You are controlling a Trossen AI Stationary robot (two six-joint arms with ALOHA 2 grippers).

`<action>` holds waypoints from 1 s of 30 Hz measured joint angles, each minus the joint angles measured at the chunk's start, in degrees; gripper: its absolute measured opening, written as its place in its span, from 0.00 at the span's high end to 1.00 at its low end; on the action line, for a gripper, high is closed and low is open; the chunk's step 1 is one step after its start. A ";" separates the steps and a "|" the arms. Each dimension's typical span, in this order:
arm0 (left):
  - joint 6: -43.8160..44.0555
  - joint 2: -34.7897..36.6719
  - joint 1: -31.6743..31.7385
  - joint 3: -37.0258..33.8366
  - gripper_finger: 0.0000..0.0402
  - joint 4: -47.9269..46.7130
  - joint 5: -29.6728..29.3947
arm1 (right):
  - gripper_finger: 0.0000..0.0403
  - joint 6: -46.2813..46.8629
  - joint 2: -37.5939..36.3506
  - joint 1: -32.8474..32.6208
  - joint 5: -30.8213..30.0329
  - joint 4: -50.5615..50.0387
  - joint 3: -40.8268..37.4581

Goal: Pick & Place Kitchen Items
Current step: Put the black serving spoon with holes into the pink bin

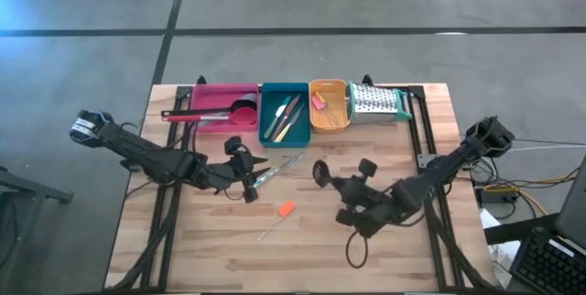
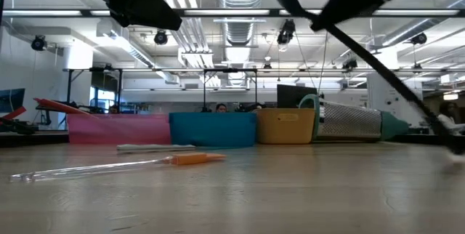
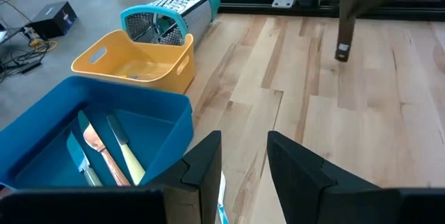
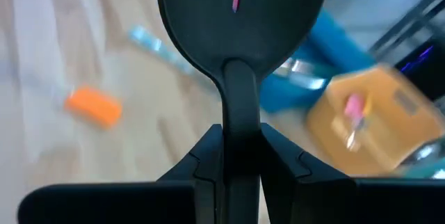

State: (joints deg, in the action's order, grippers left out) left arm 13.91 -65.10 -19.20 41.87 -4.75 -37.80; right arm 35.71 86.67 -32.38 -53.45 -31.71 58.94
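My right gripper [image 1: 337, 183] is at the table's middle right, shut on a black slotted turner [image 1: 320, 171], whose head [image 4: 240, 15] stands out past the fingers. My left gripper [image 1: 249, 174] hangs open above the table's middle left, over one end of a thin silvery utensil [image 1: 282, 167] that lies flat on the wood. An orange piece on a clear stick [image 1: 286, 209] lies flat between the arms, also visible in the low view [image 2: 192, 158]. Thin knives [image 3: 104, 147] lie in the teal tray [image 1: 284, 112]. My right gripper pinches the turner's neck [image 4: 241, 106], just below the slotted head, between its two fingers. The fingers lie along the handle, slanting down from the table's right side. The head is lifted clear, and the handle [image 2: 378, 67] slopes down behind the fingers toward the table.
Along the far edge stand a pink tray [image 1: 220, 103] with utensils, the teal tray, an orange tray [image 1: 328, 107] and a metal grater [image 1: 380, 103] on its side. Bare wood lies in front of both arms.
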 joint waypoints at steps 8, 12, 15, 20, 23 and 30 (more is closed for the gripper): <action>0.68 0.00 0.00 -0.02 0.70 1.32 -0.05 | 0.87 -3.70 0.00 0.03 -22.98 11.74 -1.64; 0.77 -0.17 0.00 -0.02 0.70 2.71 -0.54 | 0.87 -2.65 -0.02 0.04 -34.30 11.80 -1.67; -1.89 -1.33 0.09 -0.04 0.70 6.96 -1.02 | 0.87 -2.65 -0.02 0.79 -36.39 11.99 -0.78; -9.19 -6.51 0.39 -0.04 0.70 20.23 -1.92 | 0.87 -2.72 -0.02 3.31 -36.55 12.23 1.19; -12.69 -11.09 0.53 0.41 0.70 27.24 -2.77 | 0.87 -4.55 -0.02 4.72 -36.67 12.19 2.34; -13.48 -24.23 1.19 4.76 0.70 40.33 -4.48 | 0.87 -9.39 -0.02 7.00 -36.74 12.25 6.03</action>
State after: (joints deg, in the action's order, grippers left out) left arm 0.43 -89.33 -18.02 46.62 35.57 -42.28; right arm 26.32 86.65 -25.38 -90.19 -19.46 64.96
